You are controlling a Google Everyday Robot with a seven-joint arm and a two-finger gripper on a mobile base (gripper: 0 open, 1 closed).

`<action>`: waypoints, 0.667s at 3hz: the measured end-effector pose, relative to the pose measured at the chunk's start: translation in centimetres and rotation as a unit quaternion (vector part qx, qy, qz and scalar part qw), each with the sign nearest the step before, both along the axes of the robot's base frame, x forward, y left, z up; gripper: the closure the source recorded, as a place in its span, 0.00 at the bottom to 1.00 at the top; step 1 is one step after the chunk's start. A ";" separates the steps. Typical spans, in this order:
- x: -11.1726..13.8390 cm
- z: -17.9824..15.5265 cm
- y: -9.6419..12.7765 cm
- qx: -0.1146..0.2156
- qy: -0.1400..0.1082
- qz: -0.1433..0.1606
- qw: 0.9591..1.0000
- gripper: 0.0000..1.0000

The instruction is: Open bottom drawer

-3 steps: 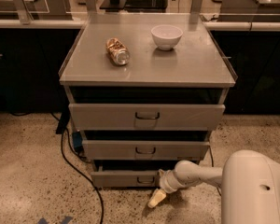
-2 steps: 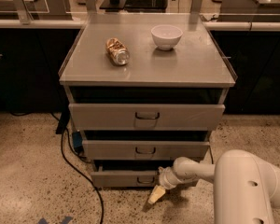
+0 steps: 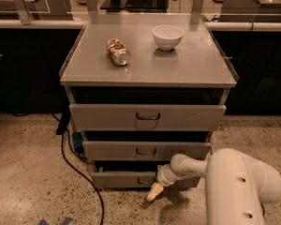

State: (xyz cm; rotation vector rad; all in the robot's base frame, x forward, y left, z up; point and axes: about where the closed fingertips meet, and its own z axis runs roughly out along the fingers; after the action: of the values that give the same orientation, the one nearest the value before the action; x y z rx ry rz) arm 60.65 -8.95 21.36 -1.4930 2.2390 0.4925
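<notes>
The bottom drawer (image 3: 122,179) is the lowest and narrowest of three grey drawer fronts on the cabinet, with a dark gap above it. Its small dark loop handle (image 3: 145,181) shows just left of my wrist. My gripper (image 3: 154,191) has a cream tip. It sits low in front of the bottom drawer, right beside and slightly below the handle, pointing down and left. My white arm (image 3: 239,186) comes in from the lower right. I cannot tell whether the gripper touches the handle.
The middle drawer (image 3: 145,150) and the tall top drawer (image 3: 147,116) sit above. A crushed can (image 3: 118,51) and a white bowl (image 3: 167,35) are on the cabinet top (image 3: 201,64). A black cable (image 3: 79,168) runs over the speckled floor at the left.
My gripper has moved slightly left, closer to the bottom drawer's handle. The large arm link has swung a little left. The drawers have not visibly moved.
</notes>
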 end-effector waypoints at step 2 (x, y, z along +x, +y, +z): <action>-0.9 -3.8 0.2 0.004 0.068 -0.009 0.998 0.00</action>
State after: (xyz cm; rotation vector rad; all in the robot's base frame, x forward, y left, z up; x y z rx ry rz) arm 59.75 -8.78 17.60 -1.4746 2.3486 0.6138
